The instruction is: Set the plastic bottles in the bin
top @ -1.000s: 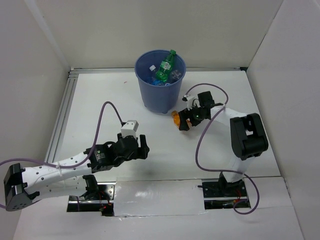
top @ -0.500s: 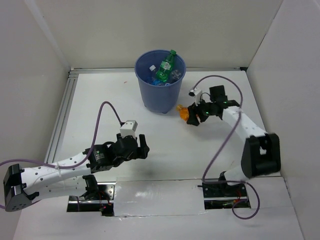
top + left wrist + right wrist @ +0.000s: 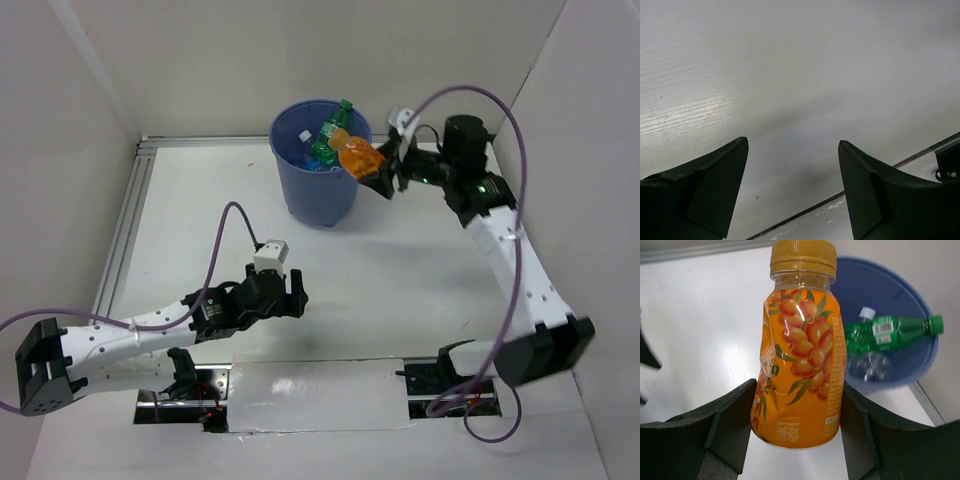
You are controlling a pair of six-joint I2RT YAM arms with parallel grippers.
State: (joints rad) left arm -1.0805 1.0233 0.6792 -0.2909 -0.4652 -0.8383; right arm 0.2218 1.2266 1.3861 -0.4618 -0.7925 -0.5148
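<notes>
- One orange bottle [image 3: 357, 156] was held pinched at its lower body by the right gripper [image 3: 380, 176], over the right rim of the bin [image 3: 318, 195], near the far edge of the table [image 3: 400, 300].
- If it were released there, it could be knocked off the rim, or off the green bottle [image 3: 330, 133] propped inside, and be bounced out.
- The left gripper [image 3: 288, 297] was seen spread and empty, near the near edge.

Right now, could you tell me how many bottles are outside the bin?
1: the orange bottle, held in the right gripper in the air by the rim of the bin. None shows on the table; the bin could hide one behind it.
</notes>
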